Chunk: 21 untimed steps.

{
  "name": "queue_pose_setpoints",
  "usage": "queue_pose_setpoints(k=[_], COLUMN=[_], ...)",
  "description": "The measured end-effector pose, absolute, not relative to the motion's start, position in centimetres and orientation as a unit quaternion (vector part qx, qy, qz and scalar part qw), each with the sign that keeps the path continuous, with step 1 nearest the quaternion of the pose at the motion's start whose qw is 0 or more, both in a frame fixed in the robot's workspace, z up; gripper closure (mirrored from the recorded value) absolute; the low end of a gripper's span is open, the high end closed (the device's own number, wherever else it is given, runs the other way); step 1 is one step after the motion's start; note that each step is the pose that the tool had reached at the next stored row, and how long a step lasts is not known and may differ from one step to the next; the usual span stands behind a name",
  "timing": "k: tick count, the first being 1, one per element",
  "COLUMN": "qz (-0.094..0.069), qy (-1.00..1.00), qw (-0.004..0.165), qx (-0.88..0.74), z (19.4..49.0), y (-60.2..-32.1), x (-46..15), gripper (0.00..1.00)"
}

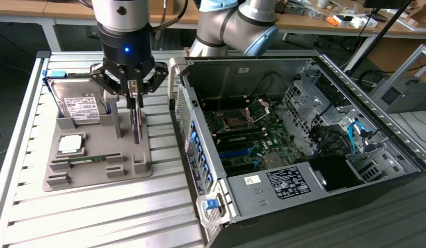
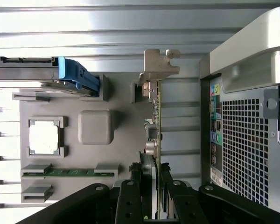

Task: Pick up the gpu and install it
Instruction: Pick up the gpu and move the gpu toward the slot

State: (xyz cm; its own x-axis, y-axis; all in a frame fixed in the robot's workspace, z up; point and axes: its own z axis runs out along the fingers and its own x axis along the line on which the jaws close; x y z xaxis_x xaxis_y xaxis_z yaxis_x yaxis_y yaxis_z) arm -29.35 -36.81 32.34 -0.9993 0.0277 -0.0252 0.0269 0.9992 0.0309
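gpu (image 1: pixel 137 124) stands on edge directly under the gripper (image 1: pixel 134 98), its board vertical and its metal bracket (image 2: pixel 159 65) at the end away from the gripper. The gripper (image 2: pixel 155 169) is clenched on the gpu (image 2: pixel 155 128); the fingers (image 2: pixel 130 200) press both faces of the board at its upper edge.

The lower edge of the gpu is at the tray (image 1: pixel 95 178), along the tray edge nearest the case (image 1: pixel 378 134). Whether it still touches the tray cannot be told.

The tray also carries a hard drive (image 1: pixel 78 106) upright at its far corner, a CPU (image 1: pixel 70 144) lying flat, and a memory stick (image 1: pixel 89 159) near its front edge.

Tray and case sit just beside each other on a slatted aluminium table (image 1: pixel 95 217). The case lies open with its motherboard exposed. Cluttered benches stand behind the table.
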Motion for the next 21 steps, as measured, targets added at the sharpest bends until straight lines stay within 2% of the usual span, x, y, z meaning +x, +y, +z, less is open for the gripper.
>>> queue_pose_setpoints(k=[21], qz=[0.015], qy=[1.000], qw=[0.013], qx=[0.014], z=[33.9], y=[-36.8], x=[-29.4], gripper=[0.73])
